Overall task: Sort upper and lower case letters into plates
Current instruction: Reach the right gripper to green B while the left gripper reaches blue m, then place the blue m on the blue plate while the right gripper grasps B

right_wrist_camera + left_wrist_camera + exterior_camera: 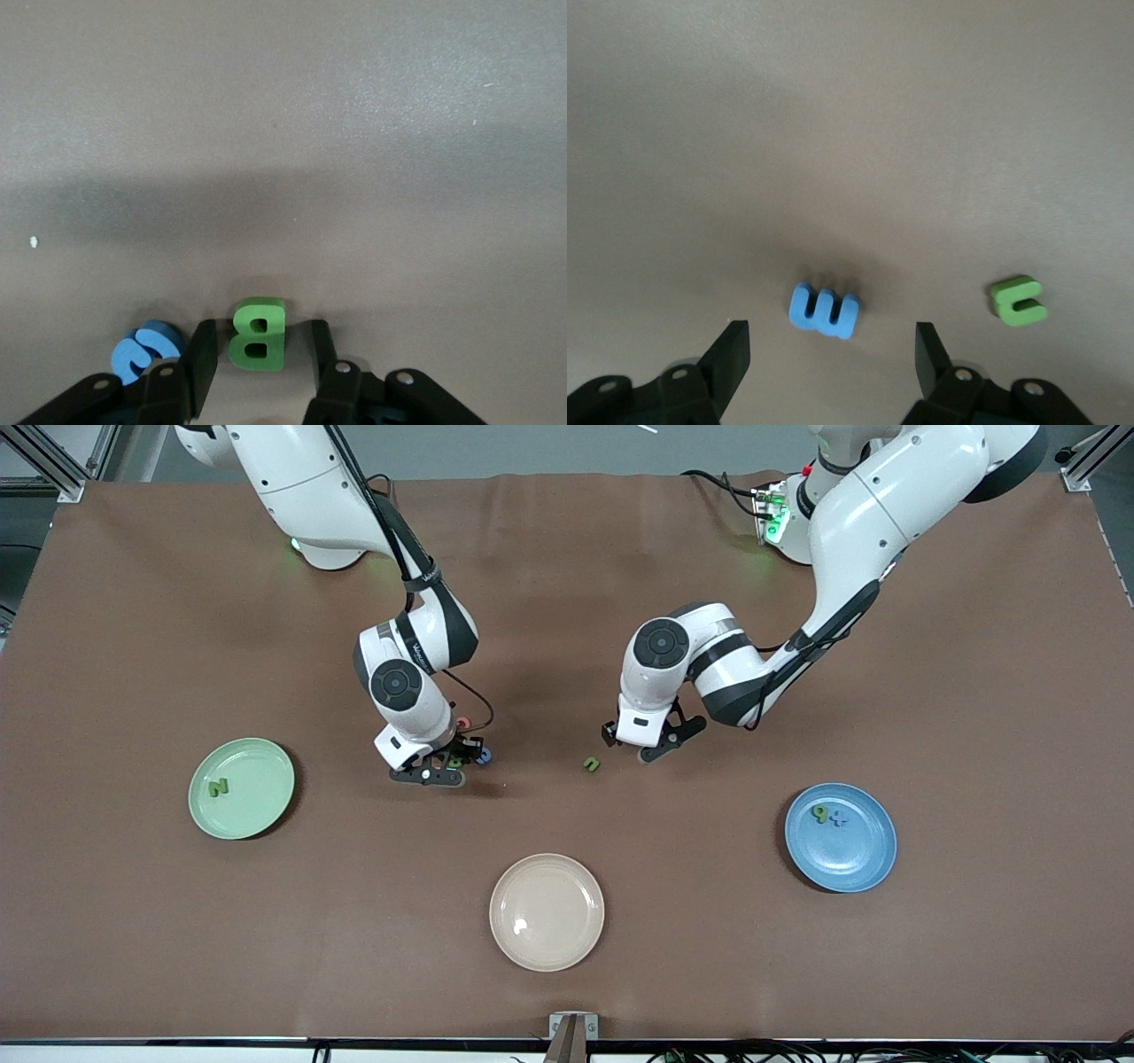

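The mint green plate (257,802) holds a green N (218,786). The blue plate (850,855) holds a green 9 (821,813) and a blue plus (840,817). My right gripper (450,767) (259,354) is low at the table, open, with its fingers (199,354) on either side of a green B (258,333), with gaps both sides. A blue S (140,352) (483,756) lies just beside it. My left gripper (634,746) (831,354) is open just over a blue letter shaped like an m or w (824,310). A small green n (591,763) (1019,301) lies beside it.
An empty cream-beige plate (547,911) sits nearer the front camera, between the two coloured plates. A small red piece (462,724) shows by the right gripper's wrist. Both arms reach in over the table's middle.
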Available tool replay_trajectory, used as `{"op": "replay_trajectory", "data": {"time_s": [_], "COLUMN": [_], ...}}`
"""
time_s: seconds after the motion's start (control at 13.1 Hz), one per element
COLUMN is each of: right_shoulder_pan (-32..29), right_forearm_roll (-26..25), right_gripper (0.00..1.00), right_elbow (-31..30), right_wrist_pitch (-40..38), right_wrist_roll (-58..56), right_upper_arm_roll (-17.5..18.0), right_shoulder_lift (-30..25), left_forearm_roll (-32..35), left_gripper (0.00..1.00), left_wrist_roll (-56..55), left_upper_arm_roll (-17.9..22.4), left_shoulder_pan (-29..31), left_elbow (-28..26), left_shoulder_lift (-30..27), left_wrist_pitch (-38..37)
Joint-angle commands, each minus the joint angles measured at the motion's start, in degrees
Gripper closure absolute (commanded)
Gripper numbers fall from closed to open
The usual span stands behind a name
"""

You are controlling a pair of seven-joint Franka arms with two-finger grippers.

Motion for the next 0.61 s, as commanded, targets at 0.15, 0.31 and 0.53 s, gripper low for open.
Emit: {"op": "replay_trajectory", "data": {"time_s": [0.15, 0.31, 0.53], "right_shoulder_pan": [0.75, 0.75, 0.06], "right_forearm_roll": [1.06, 1.06, 0.89], "right_gripper": [0.78, 0.86, 0.86], "right_elbow": [-0.49, -0.49, 0.12], "right_wrist_pitch": [0.71, 0.18, -5.76], "right_wrist_roll": [0.42, 0.33, -0.90], "right_upper_arm_roll": [-0.31, -0.31, -0.58], "right_shoulder_lift": [0.01, -0.08, -4.37], "left_forearm_roll": [1.61, 2.39, 2.48], "left_gripper": [0.22, 0.29, 0.38], "left_wrist_roll": [-0.52, -0.52, -0.52], "left_upper_arm_roll": [4.60, 5.04, 5.13], "left_shoulder_pan": [-4.46, -4.55, -4.46], "left_elbow": [0.00, -0.09, -0.26], "left_shoulder_lift": [0.78, 1.13, 1.13], "left_wrist_pitch": [3.40, 3.58, 3.49]}}
